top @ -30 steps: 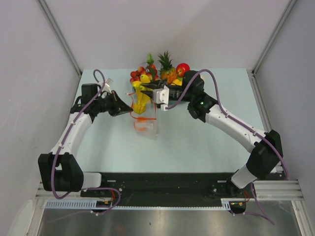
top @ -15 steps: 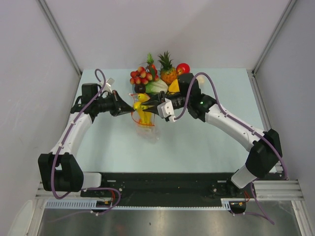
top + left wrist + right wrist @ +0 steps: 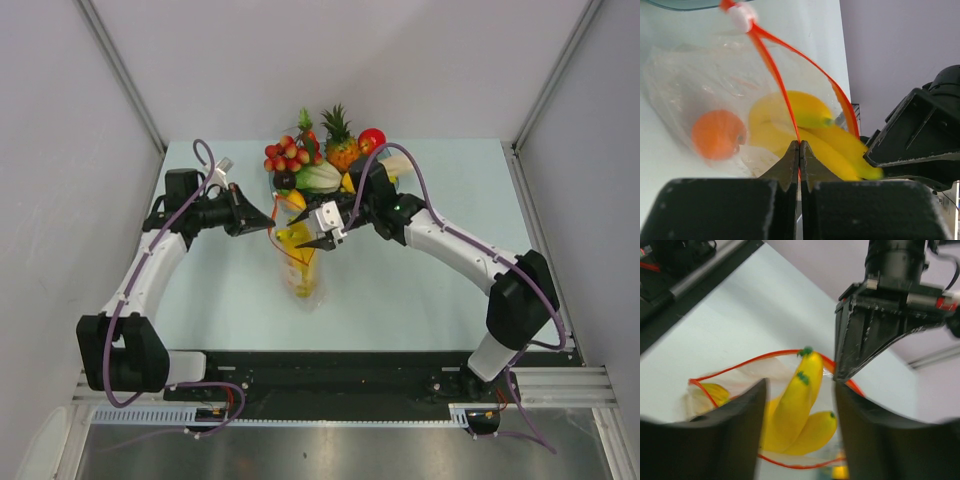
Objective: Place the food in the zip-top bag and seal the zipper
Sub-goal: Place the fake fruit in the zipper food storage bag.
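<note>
My left jaws are pressed together on the zipper (image 3: pixel 771 65). They pinch the near lip of the zip-top bag (image 3: pixel 685 85) right at their tips, so the mouth stands open as a red-orange loop between the two arms. My right jaws stand apart directly over that loop. The banana bunch (image 3: pixel 795 410) sits below and between them, inside the ring. It looks free of the pads, though that wrist view is blurred and I can't swear nothing touches. Deeper in the pouch, beyond the left jaws, lies the orange (image 3: pixel 717 135). The apple (image 3: pixel 372 138) is well beyond the right jaws, at the back of the surface.

I judge the bag film to be thin, limp and slick. Anywhere but the strip it would slide or crumple under a pinch, and I expect the mouth would fold shut if the left jaws let go. The zipper is the only stiffer part, so that is where I'd hold, and later press along it from the pinched end toward the white tab (image 3: pixel 740 15). The apple looks light, smooth and round, so it is likely to roll or squirt out. I'd close on it across its widest part.
</note>
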`<state>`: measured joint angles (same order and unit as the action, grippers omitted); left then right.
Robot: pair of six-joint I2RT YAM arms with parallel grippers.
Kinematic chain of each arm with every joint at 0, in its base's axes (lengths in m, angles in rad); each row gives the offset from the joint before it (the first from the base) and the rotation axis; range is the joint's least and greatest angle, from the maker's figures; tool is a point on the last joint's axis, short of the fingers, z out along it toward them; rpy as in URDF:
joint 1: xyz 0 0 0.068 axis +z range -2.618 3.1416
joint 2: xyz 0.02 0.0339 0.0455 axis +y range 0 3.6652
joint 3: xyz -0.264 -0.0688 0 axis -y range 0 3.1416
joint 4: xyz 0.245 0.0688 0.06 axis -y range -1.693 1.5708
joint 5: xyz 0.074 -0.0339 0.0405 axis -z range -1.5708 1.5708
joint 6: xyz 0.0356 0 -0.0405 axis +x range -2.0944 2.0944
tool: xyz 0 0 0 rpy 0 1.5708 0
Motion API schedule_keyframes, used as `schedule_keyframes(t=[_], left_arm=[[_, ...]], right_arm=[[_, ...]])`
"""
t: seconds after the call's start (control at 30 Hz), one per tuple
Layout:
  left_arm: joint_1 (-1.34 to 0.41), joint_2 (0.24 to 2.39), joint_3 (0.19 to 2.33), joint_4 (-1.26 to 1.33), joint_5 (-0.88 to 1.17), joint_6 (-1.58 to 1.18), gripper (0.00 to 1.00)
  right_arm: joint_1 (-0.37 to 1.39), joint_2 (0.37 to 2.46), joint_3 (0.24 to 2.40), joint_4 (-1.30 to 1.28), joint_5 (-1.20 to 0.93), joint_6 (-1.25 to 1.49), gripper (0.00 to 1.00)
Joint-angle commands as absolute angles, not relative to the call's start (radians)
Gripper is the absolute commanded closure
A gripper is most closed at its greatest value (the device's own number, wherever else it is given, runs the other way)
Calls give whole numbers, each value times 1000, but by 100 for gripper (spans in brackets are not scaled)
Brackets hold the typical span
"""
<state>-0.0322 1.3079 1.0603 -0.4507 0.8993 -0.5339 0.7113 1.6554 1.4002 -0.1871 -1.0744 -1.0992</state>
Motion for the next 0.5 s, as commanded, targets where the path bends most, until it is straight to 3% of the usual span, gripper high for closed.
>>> schedule_keyframes(t=[0.0, 0.03, 0.07, 0.23, 0.47], left_arm=[[-37, 1259, 1062, -442, 930, -546, 100], [-37, 1256, 1060, -443, 927, -549, 100], [-37, 1250, 1052, -440, 923, -549, 100], [-37, 1249, 1043, -457, 908, -534, 100], [-37, 1238, 1035, -437, 897, -526, 100]], right_arm=[[716, 1646, 1404, -158, -1083, -941, 28], [716, 1643, 1405, -84, -1069, -890, 7], [716, 1641, 1404, -45, -1031, -827, 1], [707, 1600, 1405, 106, -841, -513, 0], [663, 1563, 1411, -75, -551, -310, 10]])
